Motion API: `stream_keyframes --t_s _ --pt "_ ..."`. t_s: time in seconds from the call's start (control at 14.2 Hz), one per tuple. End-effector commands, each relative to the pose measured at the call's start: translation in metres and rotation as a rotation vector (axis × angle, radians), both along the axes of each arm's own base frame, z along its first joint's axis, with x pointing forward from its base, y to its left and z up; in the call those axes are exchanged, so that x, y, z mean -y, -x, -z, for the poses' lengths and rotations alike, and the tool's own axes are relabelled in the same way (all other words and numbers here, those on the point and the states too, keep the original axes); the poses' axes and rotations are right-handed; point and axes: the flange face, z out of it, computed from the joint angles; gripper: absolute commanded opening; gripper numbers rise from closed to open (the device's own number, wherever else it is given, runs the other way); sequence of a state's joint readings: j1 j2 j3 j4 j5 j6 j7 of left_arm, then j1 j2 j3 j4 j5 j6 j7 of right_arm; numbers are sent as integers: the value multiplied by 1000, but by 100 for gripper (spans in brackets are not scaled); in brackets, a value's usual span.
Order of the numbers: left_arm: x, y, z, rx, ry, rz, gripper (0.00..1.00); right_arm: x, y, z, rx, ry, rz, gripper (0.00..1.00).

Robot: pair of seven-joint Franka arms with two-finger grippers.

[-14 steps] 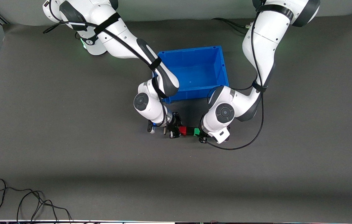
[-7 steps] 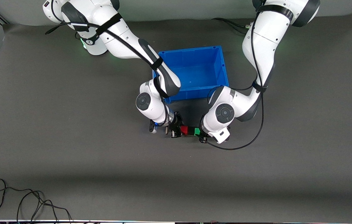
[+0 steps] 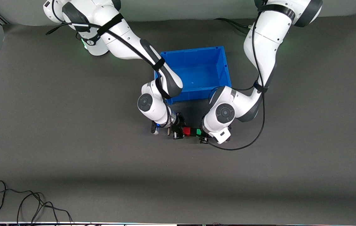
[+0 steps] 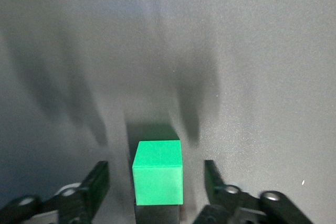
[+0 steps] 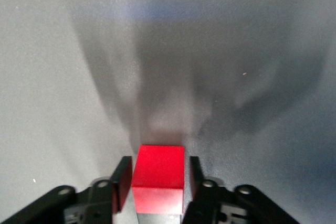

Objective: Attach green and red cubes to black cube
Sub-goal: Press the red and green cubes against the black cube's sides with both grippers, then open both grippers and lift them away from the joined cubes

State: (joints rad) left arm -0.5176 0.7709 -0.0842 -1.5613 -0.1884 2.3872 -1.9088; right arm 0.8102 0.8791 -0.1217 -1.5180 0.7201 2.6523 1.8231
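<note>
The red cube (image 3: 186,131), black cube (image 3: 193,132) and green cube (image 3: 198,132) stand in one row, touching, on the grey mat just nearer the camera than the blue bin. My right gripper (image 3: 178,131) is at the red end. In the right wrist view its fingers (image 5: 124,179) are opening, just off the red cube (image 5: 158,174), with the black cube (image 5: 157,219) against it. My left gripper (image 3: 203,136) is at the green end. In the left wrist view it (image 4: 155,165) is open, its fingers (image 4: 97,184) standing well clear of the green cube (image 4: 157,171), which joins the black cube (image 4: 156,216).
The open blue bin (image 3: 225,67) stands between the two arms, farther from the camera than the cubes. A loose black cable (image 3: 24,201) lies at the mat's near edge toward the right arm's end. Bare grey mat surrounds the cubes.
My right gripper carried the red cube toward the black cube. My left gripper then shifted slightly toward the row. The gap between red and green has shrunk to the black cube's width.
</note>
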Motion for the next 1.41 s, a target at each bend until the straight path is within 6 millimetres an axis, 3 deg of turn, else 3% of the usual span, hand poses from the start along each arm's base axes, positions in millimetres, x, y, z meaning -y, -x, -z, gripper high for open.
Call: stream_keyframes --t_s 0.0,0.14,0.35,0.49,0.63,0.84,1.06,1.34 --pt "-6 -8 -12 -5 -26 -8 100 -5 -5 0 26 8 1 100" --pt "-22 -21 -36 -26 -43 -7 100 0 -12 -9 40 5 2 100" --pt "-64 -38 -105 -84 -52 68 100 8 -23 -29 72 29 -42 100" --pt "-96 -41 -152 -100 -44 146 100 31 -38 -45 22 68 -82 100" --pt "-127 -38 -194 -112 -25 264 100 67 -59 -79 -55 60 -151 100" --pt "-169 -26 -243 -135 9 495 100 105 -70 -132 -100 71 -275 100" --pt "-213 -13 -295 -102 45 718 100 130 -67 -185 -101 145 -386 100" --pt "-293 2 -348 -39 104 970 100 187 -55 -261 -141 152 -559 100"
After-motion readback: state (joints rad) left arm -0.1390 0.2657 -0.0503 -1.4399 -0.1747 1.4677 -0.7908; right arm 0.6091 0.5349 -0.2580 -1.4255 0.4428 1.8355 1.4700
